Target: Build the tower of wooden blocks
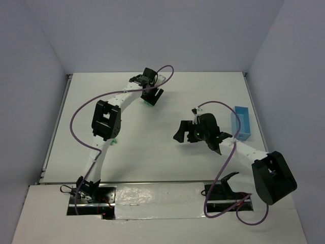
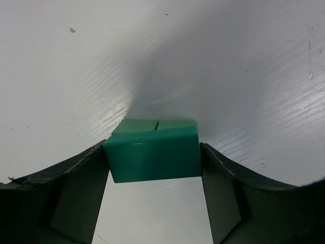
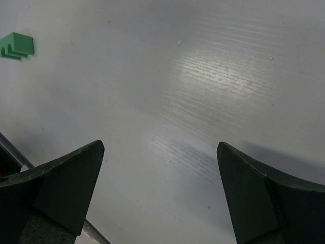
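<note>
In the left wrist view a green wood block (image 2: 152, 158) sits between the fingers of my left gripper (image 2: 155, 175), which is shut on it with a finger against each side. Just behind its front face shows more of the same block, split by a groove. From above, this gripper (image 1: 151, 96) is at the far middle of the table with a bit of green (image 1: 149, 103) under it. My right gripper (image 1: 198, 138) hangs wide open over bare table right of centre, nothing between its fingers (image 3: 66, 183). Another green block (image 3: 18, 46) with stepped grooves lies far to its left.
A light blue tray (image 1: 242, 122) stands at the right edge of the table, close behind the right arm. The lone green block (image 1: 115, 141) lies beside the left arm's elbow. Purple cables loop over both arms.
</note>
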Tool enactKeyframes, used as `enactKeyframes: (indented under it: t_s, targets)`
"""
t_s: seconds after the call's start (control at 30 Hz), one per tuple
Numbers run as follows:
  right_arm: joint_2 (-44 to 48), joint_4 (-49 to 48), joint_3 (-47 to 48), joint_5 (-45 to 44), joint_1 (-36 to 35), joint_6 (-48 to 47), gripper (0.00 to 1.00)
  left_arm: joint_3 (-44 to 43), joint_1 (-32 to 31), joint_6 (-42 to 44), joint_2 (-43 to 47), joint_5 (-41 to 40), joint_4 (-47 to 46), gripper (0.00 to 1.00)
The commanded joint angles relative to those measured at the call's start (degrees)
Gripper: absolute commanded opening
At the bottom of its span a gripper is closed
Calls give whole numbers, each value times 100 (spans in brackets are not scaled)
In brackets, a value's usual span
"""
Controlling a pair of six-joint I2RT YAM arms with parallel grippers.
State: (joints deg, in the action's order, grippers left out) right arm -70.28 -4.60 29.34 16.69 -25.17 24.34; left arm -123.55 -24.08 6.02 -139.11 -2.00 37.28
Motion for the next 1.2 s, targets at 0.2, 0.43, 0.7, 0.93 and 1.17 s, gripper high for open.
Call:
enactKeyframes:
  t_s: [0.2, 0.43, 0.7, 0.93, 1.17]
  targets:
    - [-21, -6, 247, -87, -76, -113, 100, -73, 52, 101, 15, 94, -151, 79]
    - [-30, 12, 247, -78, -85, -113, 100, -73, 43, 75, 15, 42, -151, 89]
    - [-47, -6, 265, -60, -111, -122, 100, -82, 43, 4, 59, -28, -168, 100]
    - [-82, -6, 283, -43, -129, -140, 100, -170, 34, -250, 296, -292, -238, 99]
    - [-126, 12, 300, -52, -138, -140, 100, -222, -36, -409, 437, -423, -282, 100]
